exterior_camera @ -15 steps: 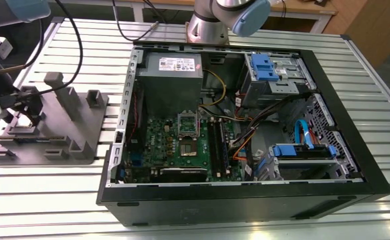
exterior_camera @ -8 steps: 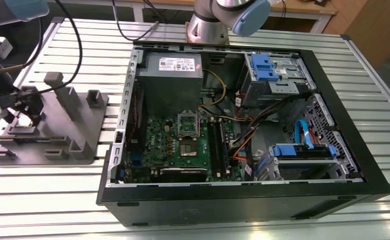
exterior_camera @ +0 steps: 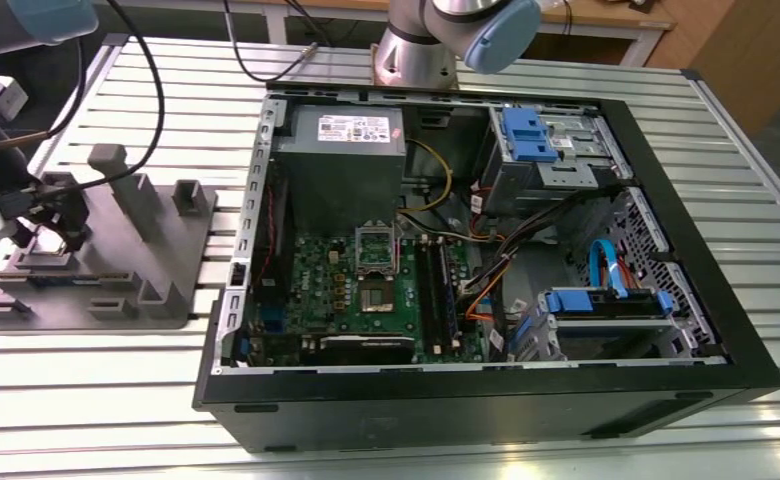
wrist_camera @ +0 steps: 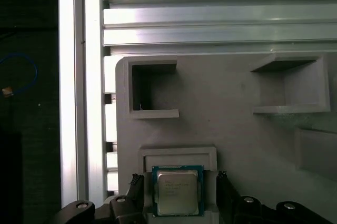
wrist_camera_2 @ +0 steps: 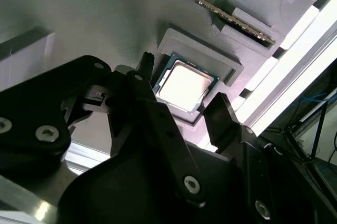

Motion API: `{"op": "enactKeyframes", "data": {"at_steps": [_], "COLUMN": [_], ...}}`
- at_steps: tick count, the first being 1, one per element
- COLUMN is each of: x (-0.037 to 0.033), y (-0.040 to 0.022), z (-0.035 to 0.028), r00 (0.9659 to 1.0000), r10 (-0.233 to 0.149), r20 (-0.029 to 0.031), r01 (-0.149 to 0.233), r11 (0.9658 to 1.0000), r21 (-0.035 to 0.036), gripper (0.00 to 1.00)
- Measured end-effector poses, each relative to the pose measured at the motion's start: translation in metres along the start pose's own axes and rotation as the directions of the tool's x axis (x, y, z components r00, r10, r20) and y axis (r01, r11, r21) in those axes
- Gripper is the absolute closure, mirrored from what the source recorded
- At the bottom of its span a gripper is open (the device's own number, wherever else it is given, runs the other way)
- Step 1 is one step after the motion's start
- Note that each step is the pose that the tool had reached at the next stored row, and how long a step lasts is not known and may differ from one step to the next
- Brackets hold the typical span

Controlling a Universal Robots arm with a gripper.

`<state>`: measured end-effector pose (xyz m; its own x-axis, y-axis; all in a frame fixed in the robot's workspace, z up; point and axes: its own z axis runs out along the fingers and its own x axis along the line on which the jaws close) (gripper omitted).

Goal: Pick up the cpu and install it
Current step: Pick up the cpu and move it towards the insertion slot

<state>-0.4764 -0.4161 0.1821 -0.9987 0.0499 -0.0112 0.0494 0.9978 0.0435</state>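
My end effector, spread, straddles the small silvery square cpu, seated flat in a pocket of the grey plastic fixture block so its side edges stay reachable

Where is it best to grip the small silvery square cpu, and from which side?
Probably grip the small, flat, silvery-grey square cpu by two opposite side edges, coming straight from above: it lies flat, top up, in a shallow pocket of the grey plastic fixture.

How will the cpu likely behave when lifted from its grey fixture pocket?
Probably stiff and light: the cpu is a thin flat square with a metal top. Lying flat, it should not roll. Its thin edges give the open gripper little to grip, so it may slip.
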Motion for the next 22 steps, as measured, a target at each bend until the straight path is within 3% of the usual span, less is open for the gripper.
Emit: {"op": "enactKeyframes", "data": {"at_steps": [5,11,22], "x": [0.0,-0.0002,-0.0003], "y": [0.0001,0.0005,0.0011], "z": [-0.0012,-0.0107,-0.0227], "r00": [1.0,1.0,1.0], "r10": [0.0,0.0,0.0], "r20": [-0.0002,0.0001,0.0001], "r01": [0.0,0.0,0.0], "r11": [1.0,1.0,1.0], "r21": [0.0001,0.0,0.0], "gripper": [0.35,0.35,0.35]}}
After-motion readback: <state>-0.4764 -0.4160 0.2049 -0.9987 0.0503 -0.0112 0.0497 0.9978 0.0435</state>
